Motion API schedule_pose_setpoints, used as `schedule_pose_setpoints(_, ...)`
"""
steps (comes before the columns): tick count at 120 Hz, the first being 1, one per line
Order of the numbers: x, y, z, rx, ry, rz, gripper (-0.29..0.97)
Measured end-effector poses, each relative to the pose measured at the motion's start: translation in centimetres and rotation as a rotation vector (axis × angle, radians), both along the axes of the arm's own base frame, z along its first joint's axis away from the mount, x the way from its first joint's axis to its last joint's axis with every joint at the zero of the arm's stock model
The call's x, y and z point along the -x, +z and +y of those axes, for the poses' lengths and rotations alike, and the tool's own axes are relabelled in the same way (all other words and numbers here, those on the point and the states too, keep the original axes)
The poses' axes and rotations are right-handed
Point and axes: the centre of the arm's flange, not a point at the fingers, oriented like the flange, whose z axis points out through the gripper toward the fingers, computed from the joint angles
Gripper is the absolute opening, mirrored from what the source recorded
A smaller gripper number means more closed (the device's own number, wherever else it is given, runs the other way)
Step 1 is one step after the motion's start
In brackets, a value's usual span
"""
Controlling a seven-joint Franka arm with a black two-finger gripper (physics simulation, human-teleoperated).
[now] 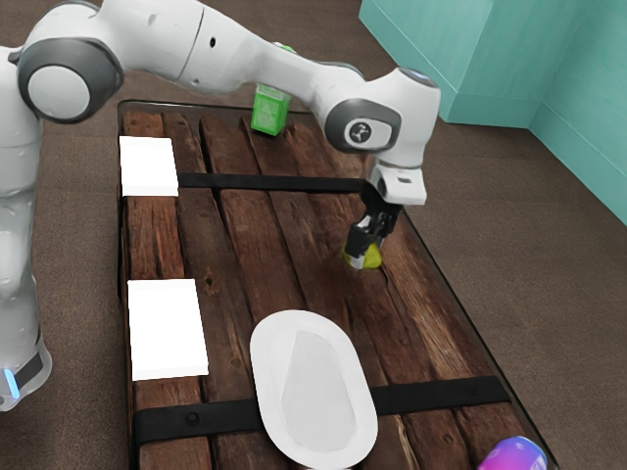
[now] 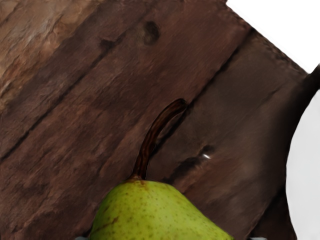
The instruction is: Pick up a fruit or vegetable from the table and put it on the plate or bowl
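A green pear with a brown stem lies on the wooden table, near the edge at the exterior view's right. My gripper reaches straight down onto it, and its black fingers close against the pear from two sides. In the wrist view the pear sits directly under my hand, its stem pointing away over the planks. An oval white plate rests on the table nearer the front, a short way from the pear; its rim shows beside the pear.
Two white square blocks lie along the table's side at the exterior view's left. A green carton stands at the far end. A purple object sits at the front corner. Teal cabinets stand beyond the table.
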Motion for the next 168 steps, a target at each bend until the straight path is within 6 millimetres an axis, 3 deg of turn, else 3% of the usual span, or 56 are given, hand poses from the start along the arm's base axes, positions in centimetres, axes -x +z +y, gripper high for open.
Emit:
schedule_pose_setpoints(12,1.0,1.4,-3.4,0.004,-0.045,-0.015,0.29)
schedule_pose_setpoints(39,3.5,2.3,-11.0,0.010,-0.133,-0.008,0.29)
schedule_pose_setpoints(70,6.8,4.4,-15.6,-0.001,-0.156,-0.001,0.29)
schedule_pose_setpoints(80,7.7,4.1,-16.7,-0.008,-0.159,0.014,0.31)
schedule_pose_setpoints(113,9.9,-1.5,-18.0,-0.036,-0.133,0.114,0.30)
schedule_pose_setpoints(150,9.7,-4.6,-16.6,0.004,-0.041,0.139,0.26)
schedule_pose_setpoints(168,9.8,-4.6,-17.2,0.028,-0.031,0.137,0.53)
